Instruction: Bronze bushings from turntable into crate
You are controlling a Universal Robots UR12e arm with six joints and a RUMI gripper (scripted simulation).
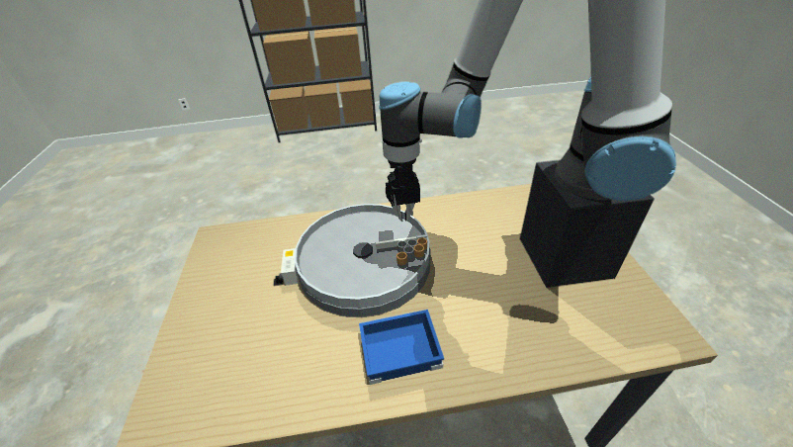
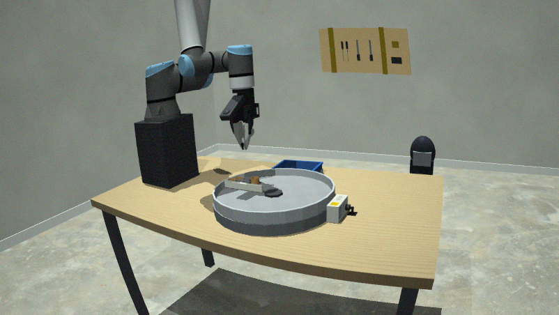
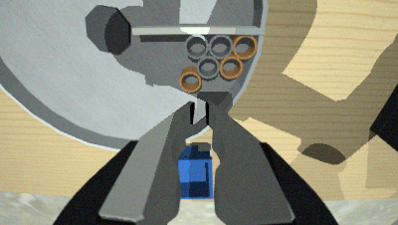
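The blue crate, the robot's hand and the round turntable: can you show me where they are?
Blue crate (image 1: 400,372): top view, front wall.
Hand (image 2: 243,148): exterior view, between its fingertips.
Turntable (image 3: 111,143): wrist view, rim.

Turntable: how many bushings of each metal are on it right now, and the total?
Bronze bushings: 3
Steel bushings: 3
Total on the turntable: 6
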